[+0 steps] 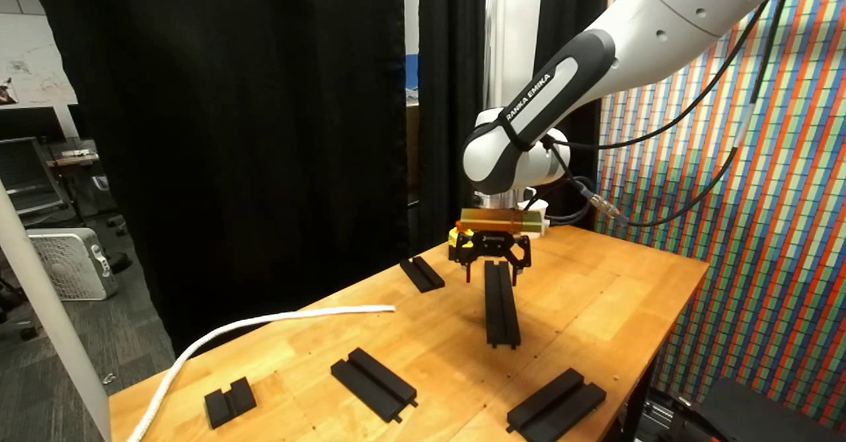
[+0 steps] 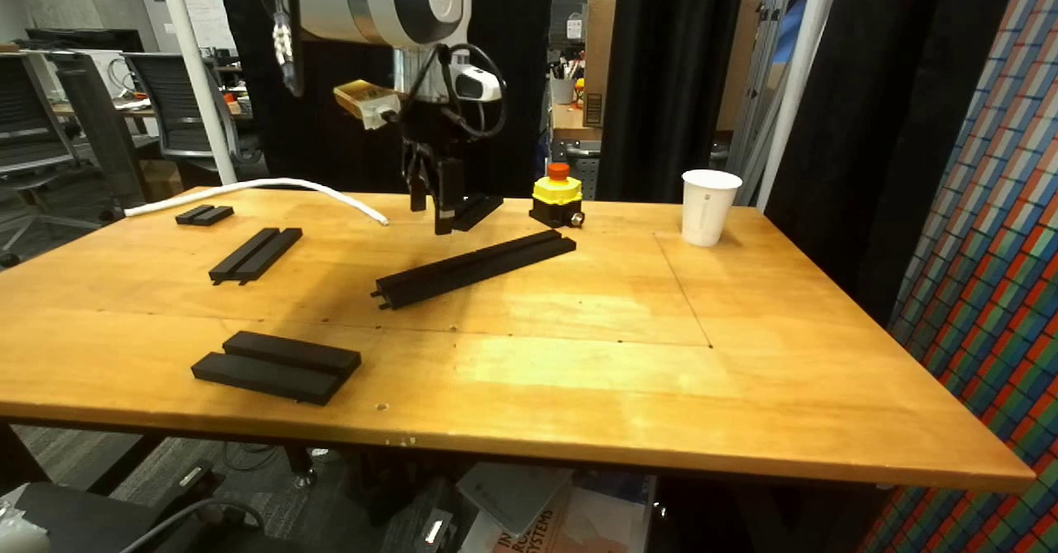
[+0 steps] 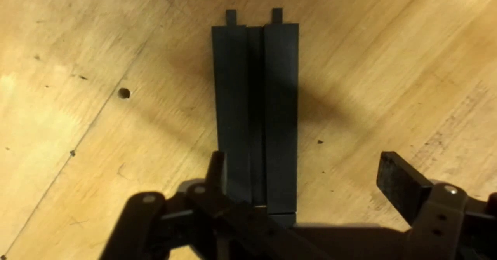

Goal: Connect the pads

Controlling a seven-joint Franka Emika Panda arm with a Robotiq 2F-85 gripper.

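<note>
Standing before black curtains (image 2: 669, 82) and beside a multicoloured wall (image 2: 984, 288), the wooden counter (image 2: 579, 388) carries a long bar of pads (image 2: 475, 268) well inside its edges. In an exterior view, another pad (image 2: 277, 369) lies near the front edge. The end effector (image 3: 303, 161) hangs above the bar, jaws wide apart, empty.

Bright, diffuse light fills the tabletop (image 2: 579, 371), with pale sheen toward its near middle; beneath, the floor (image 2: 70, 454) is dim. Soft shadows flank the long pad (image 3: 256, 96). The far curtain (image 1: 231, 131) loses nearly all detail. The wrist view is slightly blurred, its gripper (image 3: 301, 161) dark.
</note>
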